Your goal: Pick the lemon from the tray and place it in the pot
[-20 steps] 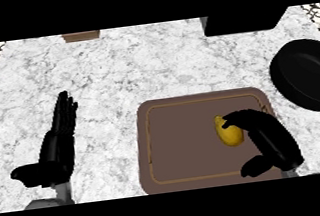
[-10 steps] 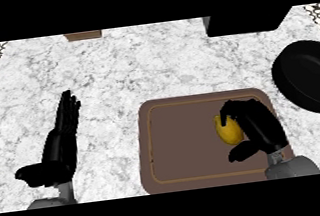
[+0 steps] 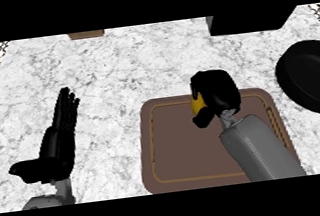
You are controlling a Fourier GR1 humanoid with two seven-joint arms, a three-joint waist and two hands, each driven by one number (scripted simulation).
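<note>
Marble counter (image 3: 149,61) fills the view. On it lies a brown tray (image 3: 175,171), and to the tray's right sits a black pot (image 3: 315,78), partly cut off by the view's edge. A grey right forearm (image 3: 261,150) crosses the tray from below. The left hand (image 3: 59,137) rests left of the tray, fingers straight and pressed together. The right hand (image 3: 219,91) is at the tray's far edge, fingers and thumb curled around the yellow lemon (image 3: 198,104), which is apart from the pot.

The marble counter (image 3: 135,62) carries a brown tray (image 3: 176,153), with a black pot (image 3: 316,81) to its right.
</note>
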